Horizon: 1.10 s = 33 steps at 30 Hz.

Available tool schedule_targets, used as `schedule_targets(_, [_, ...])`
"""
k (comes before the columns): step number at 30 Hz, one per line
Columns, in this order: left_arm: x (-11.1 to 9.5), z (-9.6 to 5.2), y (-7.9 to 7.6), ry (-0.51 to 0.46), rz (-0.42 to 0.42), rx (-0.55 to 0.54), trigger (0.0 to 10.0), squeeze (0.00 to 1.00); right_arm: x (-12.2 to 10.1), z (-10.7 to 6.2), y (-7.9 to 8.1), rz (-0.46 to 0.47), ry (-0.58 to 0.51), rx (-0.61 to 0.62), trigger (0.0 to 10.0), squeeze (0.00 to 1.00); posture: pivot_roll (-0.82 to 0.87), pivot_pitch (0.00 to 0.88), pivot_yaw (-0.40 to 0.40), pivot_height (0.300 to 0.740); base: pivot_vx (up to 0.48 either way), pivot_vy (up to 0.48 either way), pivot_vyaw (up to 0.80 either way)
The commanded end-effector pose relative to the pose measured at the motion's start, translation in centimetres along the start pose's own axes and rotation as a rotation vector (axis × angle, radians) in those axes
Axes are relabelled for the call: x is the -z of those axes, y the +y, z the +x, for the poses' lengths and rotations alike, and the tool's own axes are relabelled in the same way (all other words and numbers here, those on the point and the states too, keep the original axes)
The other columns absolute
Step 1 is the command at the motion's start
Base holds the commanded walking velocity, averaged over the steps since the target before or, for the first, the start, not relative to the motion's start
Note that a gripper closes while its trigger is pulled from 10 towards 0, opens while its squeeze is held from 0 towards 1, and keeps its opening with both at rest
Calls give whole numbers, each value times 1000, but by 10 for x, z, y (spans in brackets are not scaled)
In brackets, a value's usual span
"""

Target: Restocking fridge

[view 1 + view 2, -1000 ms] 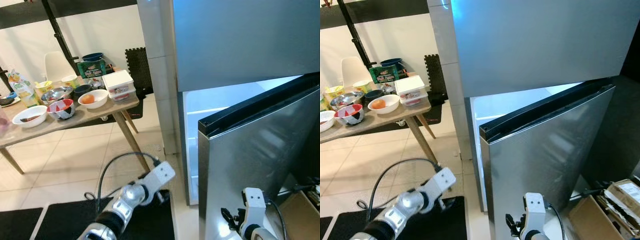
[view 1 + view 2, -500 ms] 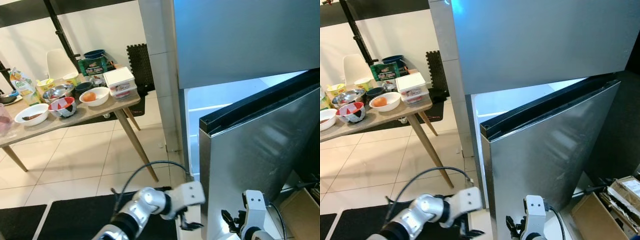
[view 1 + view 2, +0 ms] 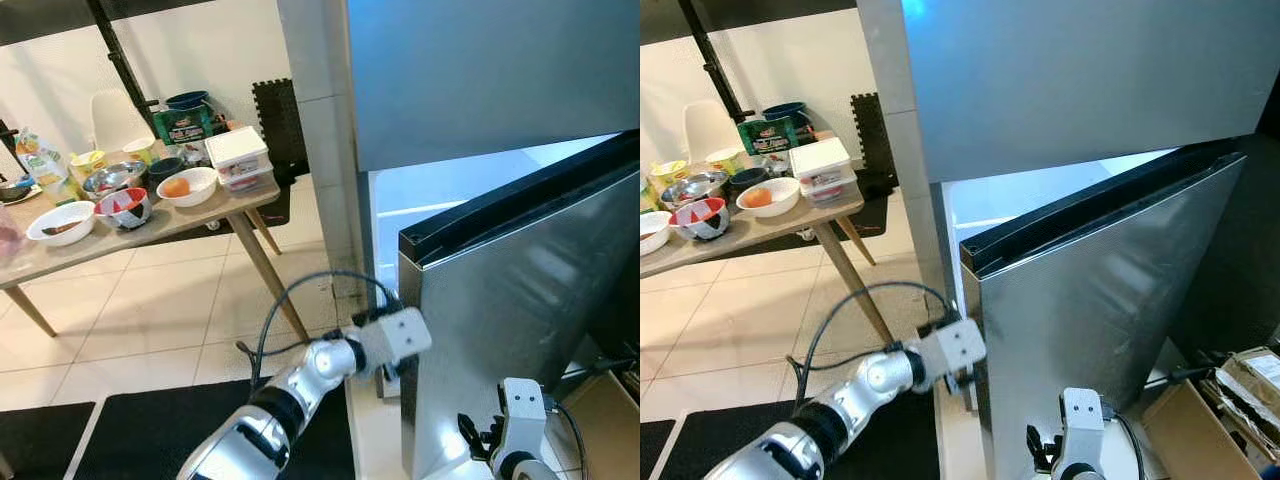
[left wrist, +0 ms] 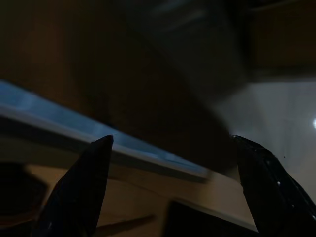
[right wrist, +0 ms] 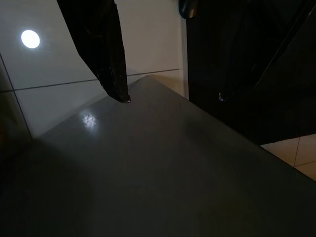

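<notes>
The fridge point(image 3: 470, 80) fills the right half of the head views, its steel lower door point(image 3: 520, 330) standing ajar so that a lit white interior point(image 3: 420, 200) shows in the gap at centre. The left gripper point(image 4: 168, 187) is at the hinge-free edge of that door, low in the centre of the frame; in its wrist view the two black fingers point(image 4: 79, 182) are spread wide apart with nothing between them, facing a dark panel and a pale bluish edge. The right gripper point(image 3: 478, 440) hangs low at the bottom right beside the door; its fingers are apart with nothing between them.

At the upper left a wooden table point(image 3: 150, 235) carries a white bowl with an orange fruit point(image 3: 186, 186), a red-and-white bowl point(image 3: 125, 208), a metal bowl point(image 3: 110, 180), a white lidded box point(image 3: 236, 152) and a green packet point(image 3: 182, 126) whose print is too small to read. A cardboard box point(image 3: 1230, 400) sits at the lower right.
</notes>
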<state>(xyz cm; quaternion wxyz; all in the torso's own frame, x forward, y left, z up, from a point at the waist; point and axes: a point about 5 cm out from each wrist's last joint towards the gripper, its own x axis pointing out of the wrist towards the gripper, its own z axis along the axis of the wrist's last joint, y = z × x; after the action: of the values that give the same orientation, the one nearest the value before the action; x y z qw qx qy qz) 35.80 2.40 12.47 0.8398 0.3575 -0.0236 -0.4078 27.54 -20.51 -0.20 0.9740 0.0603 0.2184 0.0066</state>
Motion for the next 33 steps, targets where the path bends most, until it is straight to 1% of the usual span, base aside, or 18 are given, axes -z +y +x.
schedule_targets(1, [26, -13, 16, 119, 26, -107, 10000, 0, 5, -1, 4, 6, 2, -7, 10000, 0, 3, 149, 129, 707, 0, 0, 0])
schedule_targets(5, [40, -23, 30, 194, 37, -209, 10000, 0, 3, 0, 7, 7, -1, -18, 10000, 0, 3, 145, 123, 707, 0, 0, 0])
schedule_targets(6, [57, -39, 47, 283, 43, -320, 10000, 0, 1, 2, 9, 6, -6, -29, 10000, 0, 5, 143, 121, 707, 0, 0, 0])
schedule_targets(7, [57, -39, 47, 283, 43, -320, 10000, 0, 1, 2, 9, 6, -6, -29, 10000, 0, 5, 143, 121, 707, 0, 0, 0])
schedule_targets(9, [76, -59, 64, 382, 44, -431, 10000, 0, -1, 3, 11, 5, -14, -37, 10000, 0, 7, 142, 120, 707, 0, 0, 0])
schedule_targets(10, [90, -75, 75, 447, 0, -515, 10000, 0, -2, 3, 11, 5, -16, -38, 10000, 0, 9, 140, 120, 707, 0, 0, 0])
schedule_targets(11, [90, -75, 75, 447, 0, -515, 10000, 0, -2, 3, 11, 5, -16, -38, 10000, 0, 9, 140, 120, 707, 0, 0, 0])
schedule_targets(12, [110, -100, 85, 524, -134, -614, 10000, 0, -2, 3, 10, -5, -19, -26, 10000, 0, 15, 139, 117, 707, 0, 0, 0])
schedule_targets(13, [117, -108, 86, 533, -222, -629, 10000, 0, -3, 3, 8, -14, -21, -14, 10000, 0, 15, 139, 117, 707, 0, 0, 0])
schedule_targets(15, [117, -108, 86, 533, -222, -629, 10000, 0, -3, 3, 8, -14, -21, -14, 10000, 0, 15, 139, 117, 707, 0, 0, 0])
schedule_targets(16, [123, -113, 82, 525, -311, -620, 10000, 0, -5, 3, 7, -20, -33, -6, 10000, 0, 19, 139, 117, 707, 0, 0, 0])
schedule_targets(17, [123, -113, 82, 525, -311, -620, 10000, 0, -5, 3, 7, -20, -33, -6, 10000, 0, 19, 139, 117, 707, 0, 0, 0])
schedule_targets(18, [129, -116, 73, 501, -407, -601, 10000, 0, -12, 5, 10, -19, -60, -12, 10000, 0, 17, 139, 115, 707, 0, 0, 0])
schedule_targets(20, [140, -117, 41, 440, -551, -553, 10000, 0, -37, 14, 26, -21, -154, -61, 10000, 0, 19, 142, 109, 707, 0, 0, 0])
schedule_targets(23, [142, -116, 28, 426, -582, -541, 10000, 0, -46, 17, 32, -23, -187, -80, 10000, 0, 21, 142, 106, 707, 0, 0, 0])
schedule_targets(25, [139, -109, -12, 358, -629, -482, 10000, 0, -78, 23, 47, -6, -292, -139, 10000, 0, 26, 146, 89, 707, 0, 0, 0])
schedule_targets(27, [133, -106, -37, 305, -657, -447, 10000, 0, -100, 26, 58, 6, -369, -199, 10000, 0, 26, 146, 89, 707, 0, 0, 0])
schedule_targets(33, [111, -111, -66, 188, -701, -384, 10000, 0, -125, 28, 80, -11, -428, -321, 10000, 0, 28, 144, 70, 707, 0, 0, 0])
